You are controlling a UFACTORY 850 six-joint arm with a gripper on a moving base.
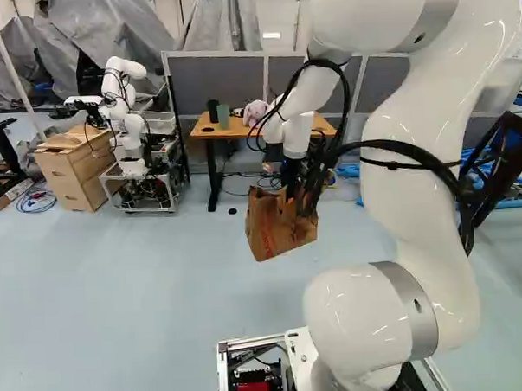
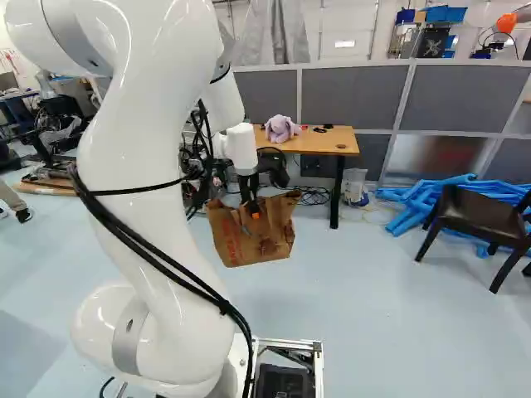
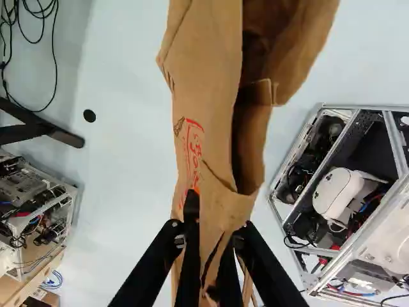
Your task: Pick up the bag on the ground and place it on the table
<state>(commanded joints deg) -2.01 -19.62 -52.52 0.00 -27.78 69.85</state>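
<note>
Table (image 2: 325, 142): it is standing ahead of the base, serving as your landmark.
Bag (image 1: 278, 231): it is hanging off the floor on the near side of the table, apart from it; its underside is apparently sitting lower than the tabletop.
Gripper (image 3: 209, 238): its jaws are pinching the brown paper from both sides; you are keeping that pressure constant, since thin paper is likely to be slipping or tearing under jerks.
Table edge: you are raising the bag until its underside is clearing this edge; only then are you advancing over the tabletop.
Plush toy (image 2: 281, 128): it is lying on the table; you are aiming beside it, lowering slowly, releasing once the bag is resting.
</note>
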